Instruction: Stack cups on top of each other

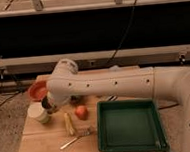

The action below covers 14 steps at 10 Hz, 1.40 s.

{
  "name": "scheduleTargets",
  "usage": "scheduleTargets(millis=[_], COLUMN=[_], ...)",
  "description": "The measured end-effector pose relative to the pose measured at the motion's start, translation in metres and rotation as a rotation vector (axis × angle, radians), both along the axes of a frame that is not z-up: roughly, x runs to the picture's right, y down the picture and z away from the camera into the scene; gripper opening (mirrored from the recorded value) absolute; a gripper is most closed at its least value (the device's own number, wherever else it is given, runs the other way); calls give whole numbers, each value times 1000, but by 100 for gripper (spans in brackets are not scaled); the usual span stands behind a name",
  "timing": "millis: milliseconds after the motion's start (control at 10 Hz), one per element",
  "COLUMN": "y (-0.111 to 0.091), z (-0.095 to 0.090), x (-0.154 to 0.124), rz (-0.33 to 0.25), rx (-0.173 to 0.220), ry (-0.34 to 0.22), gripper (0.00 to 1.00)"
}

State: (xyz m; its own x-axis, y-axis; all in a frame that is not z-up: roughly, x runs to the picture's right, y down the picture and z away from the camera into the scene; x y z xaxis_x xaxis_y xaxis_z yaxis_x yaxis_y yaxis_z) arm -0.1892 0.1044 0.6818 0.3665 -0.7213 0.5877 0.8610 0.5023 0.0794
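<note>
In the single camera view, the robot's thick white arm [109, 84] reaches from the right edge of the frame across the back half of the light wooden table [44, 145], hiding most of the table's rear strip and whatever stands under it; only a dark rounded shape just below the forearm near the table's middle shows, too covered to identify. The gripper [49, 103] sits at the arm's left end, well above the table's left part, with its fingers drawn together; nothing can be seen held in it. It appears just beside the pale cream-green round handleless cup [38, 113], which stands near the left edge; the other cups cannot be made out. The wide orange bowl [37, 89] at the back left corner is partly covered by the arm's wrist. In front of the arm lie a small round red-orange fruit [81, 112], a yellowish elongated item [69, 124] and a metal fork [78, 137]. A dark green square tray [130, 126] fills the front right corner. Bare wood lies along the front left edge.
</note>
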Motion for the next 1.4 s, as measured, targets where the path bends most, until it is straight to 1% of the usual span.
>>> scheduleTargets(millis=[200,400,700,900,1100,1200,1300,1400], y=[-11,-20,-22,-17,-11,-7,0,3], z=[3,9,12,11,17,19,26,30], x=[-16,-39,-66,-82,-89,-93,-94,-93], rz=[-18,-42,-71,-93,-107,-113,-117,-117], rx=[6,8,0,-12,-21,-28,-39,-44], ry=[-19,-39,-75,-103,-110,-113,-112,-109], gripper=[0,0,0,0,14,23,35,43])
